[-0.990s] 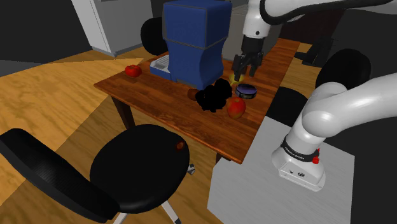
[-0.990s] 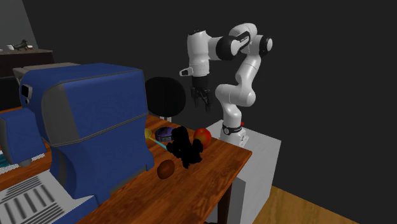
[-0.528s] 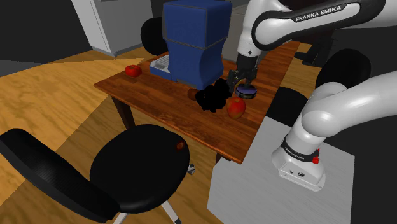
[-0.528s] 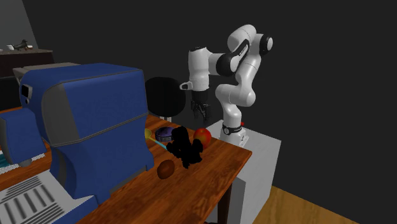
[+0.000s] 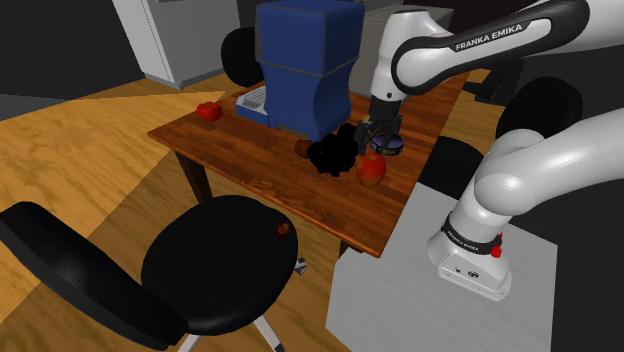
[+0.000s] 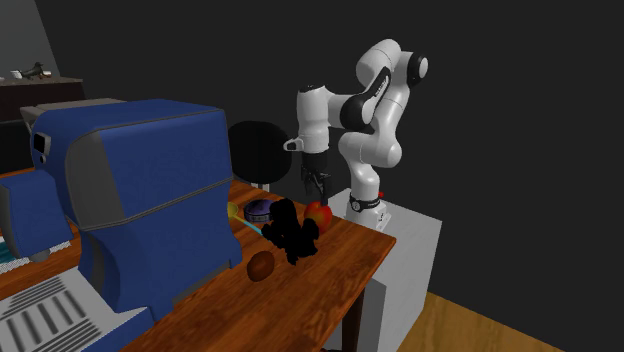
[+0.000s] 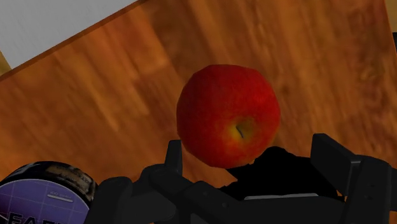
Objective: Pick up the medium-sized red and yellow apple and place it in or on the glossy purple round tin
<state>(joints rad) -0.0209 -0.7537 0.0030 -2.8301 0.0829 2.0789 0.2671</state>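
The red apple [image 5: 372, 170] with a yellow patch near its stem rests on the wooden table [image 5: 300, 195], close to the edge nearest the stand. The purple round tin [image 5: 390, 146] sits just behind it, partly covered by my hand. My gripper [image 5: 378, 136] hangs low over the spot between tin and apple. In the wrist view the apple [image 7: 228, 114] lies just ahead of my gripper [image 7: 251, 159], whose fingers [image 7: 173, 156] stand apart and touch nothing. The tin [image 7: 44, 191] shows beside one finger. From the second exterior view, my gripper [image 6: 315, 186] hovers right above the apple [image 6: 319, 212].
A black figure [image 5: 335, 152] stands beside the apple, with a small brown object [image 5: 303, 147] past it. A tall blue machine [image 5: 305, 65] fills the table's far side; a red item [image 5: 208, 111] sits at its far corner. A black office chair [image 5: 215, 255] stands in front.
The arm has come down and shifted from above the tin toward the apple. The fingers stay apart. Nothing on the table has moved.
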